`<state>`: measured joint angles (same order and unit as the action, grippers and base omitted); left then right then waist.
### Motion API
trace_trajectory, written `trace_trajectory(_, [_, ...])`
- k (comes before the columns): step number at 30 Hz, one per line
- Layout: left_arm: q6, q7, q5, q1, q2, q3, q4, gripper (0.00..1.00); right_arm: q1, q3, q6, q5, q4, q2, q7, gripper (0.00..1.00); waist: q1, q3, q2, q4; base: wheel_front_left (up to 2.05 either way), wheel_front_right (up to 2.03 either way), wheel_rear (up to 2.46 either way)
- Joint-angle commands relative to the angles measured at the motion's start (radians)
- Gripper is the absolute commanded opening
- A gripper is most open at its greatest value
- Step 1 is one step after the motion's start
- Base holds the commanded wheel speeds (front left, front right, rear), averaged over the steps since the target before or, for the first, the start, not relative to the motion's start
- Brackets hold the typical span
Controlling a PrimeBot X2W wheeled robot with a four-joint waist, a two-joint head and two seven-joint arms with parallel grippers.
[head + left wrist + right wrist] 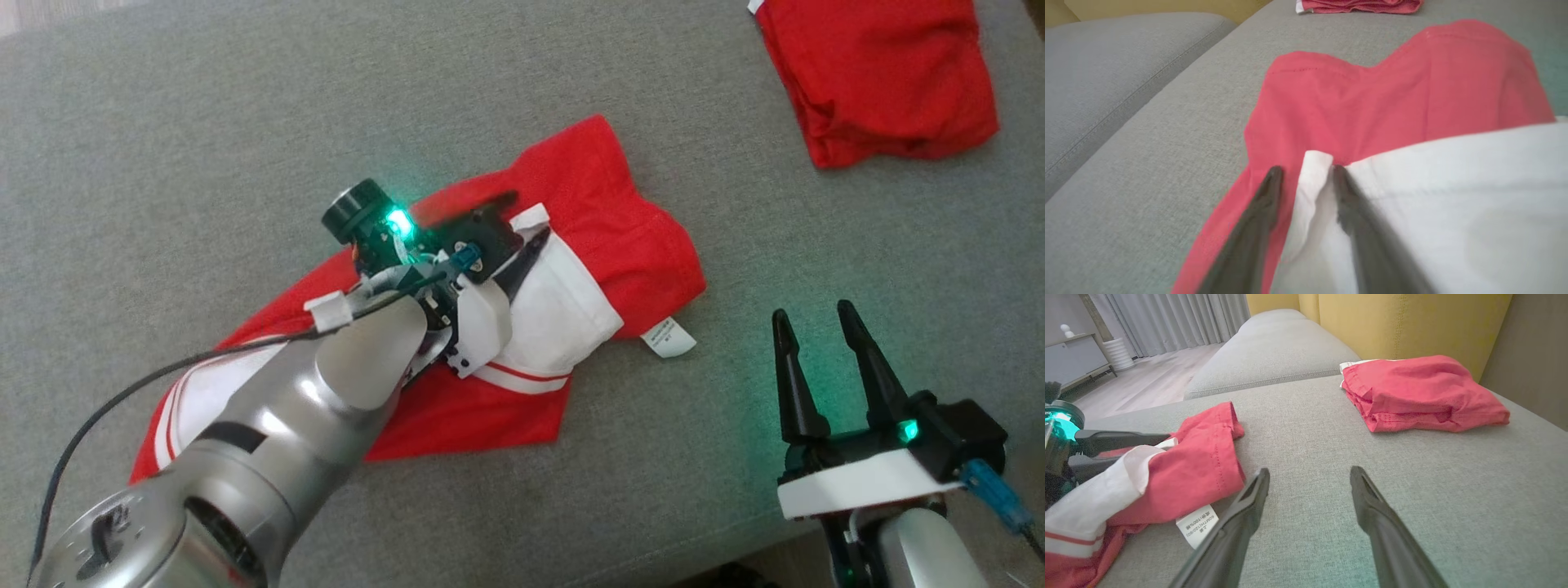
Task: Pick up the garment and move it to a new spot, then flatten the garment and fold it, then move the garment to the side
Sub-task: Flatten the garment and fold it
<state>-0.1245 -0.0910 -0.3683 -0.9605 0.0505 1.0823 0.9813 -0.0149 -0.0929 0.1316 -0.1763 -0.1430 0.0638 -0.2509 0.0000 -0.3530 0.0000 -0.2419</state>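
The garment [620,237] is red with a white panel and red stripes. It lies crumpled on the grey sofa seat [245,122], with a white care label [669,336] sticking out at its right edge. My left gripper [529,219] is down on it, open. In the left wrist view its fingers [1265,196] stand on either side of an upright white fold of the garment [1372,102], at my left gripper [1306,169]. My right gripper [812,310] hovers open and empty over bare cushion to the right of the garment [1208,465], the same right gripper [1309,470] with nothing between its fingers.
A second red garment [882,73] lies folded at the far right of the seat, near the yellow backrest [1392,322]. The seat's front edge runs just below my right gripper. Another grey cushion [1106,73] adjoins on the left.
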Motion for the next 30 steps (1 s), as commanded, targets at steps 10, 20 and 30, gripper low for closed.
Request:
trace_trajectory(10, [0.003,-0.084,-0.034,-0.034,0.0,0.063,-0.015,0.01,-0.006,-0.014,-0.001,-0.009,0.016,-0.006,-0.011,1.0,0.0,0.032,0.0,0.006,0.0,0.0,0.0])
trace_trajectory(20, [0.061,-0.159,0.004,0.05,0.0,0.142,-0.159,0.0,0.027,-0.006,-0.001,-0.001,0.013,-0.009,-0.011,1.0,0.0,0.112,0.0,0.044,0.0,0.0,0.0])
trace_trajectory(30, [0.148,-0.159,0.075,0.148,0.013,0.175,-0.281,1.0,0.044,-0.004,-0.001,0.0,0.017,-0.011,-0.011,1.0,0.0,0.119,0.0,0.076,0.0,0.0,0.0])
